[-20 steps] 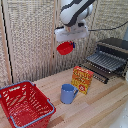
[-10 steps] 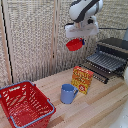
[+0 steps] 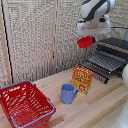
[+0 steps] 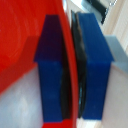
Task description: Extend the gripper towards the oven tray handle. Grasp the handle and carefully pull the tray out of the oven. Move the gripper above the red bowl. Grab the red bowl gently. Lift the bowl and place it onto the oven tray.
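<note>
The red bowl (image 3: 86, 41) hangs tilted in the air, high above the table, with my gripper (image 3: 92, 35) shut on its rim under the white arm. In the wrist view the blue fingertips (image 4: 95, 65) pinch the red bowl's rim (image 4: 69, 60) between them. The dark oven (image 3: 118, 46) stands at the exterior view's right, and its wire tray (image 3: 107, 61) is pulled out toward the front. The tray handle (image 3: 94, 71) is the dark bar along its front edge. The bowl is above and to the exterior view's left of the tray.
An orange-yellow box (image 3: 82, 79) stands on the wooden table just in front of the tray. A blue mug (image 3: 67, 93) sits beside it. A big red plastic basket (image 3: 24, 103) fills the exterior view's lower left. A slatted screen forms the backdrop.
The arm has carried the red bowl upward and toward the exterior view's right, closer to the oven and its pulled-out tray.
</note>
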Motion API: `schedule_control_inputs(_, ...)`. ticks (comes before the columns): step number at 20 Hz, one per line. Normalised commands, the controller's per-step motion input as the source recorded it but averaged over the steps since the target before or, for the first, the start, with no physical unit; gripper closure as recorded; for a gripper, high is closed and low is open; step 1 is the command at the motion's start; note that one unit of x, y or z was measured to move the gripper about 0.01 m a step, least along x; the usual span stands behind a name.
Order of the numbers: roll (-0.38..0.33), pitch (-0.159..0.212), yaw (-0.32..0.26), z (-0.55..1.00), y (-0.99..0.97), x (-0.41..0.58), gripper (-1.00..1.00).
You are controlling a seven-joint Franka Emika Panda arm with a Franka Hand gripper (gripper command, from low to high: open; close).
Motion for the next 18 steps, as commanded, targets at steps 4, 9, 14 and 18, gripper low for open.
schedule_control_inputs(4,0.041,-0.034,-0.065,-0.06,-0.94,-0.02,1.0)
schedule_control_inputs(9,0.024,-0.003,-0.017,-0.27,-1.0,-0.103,1.0)
schedule_control_inputs(14,0.007,-0.001,-0.012,-0.3,-0.85,-0.165,1.0)
schedule_control_inputs(18,-0.013,0.002,-0.133,-0.28,-0.08,-0.349,1.0)
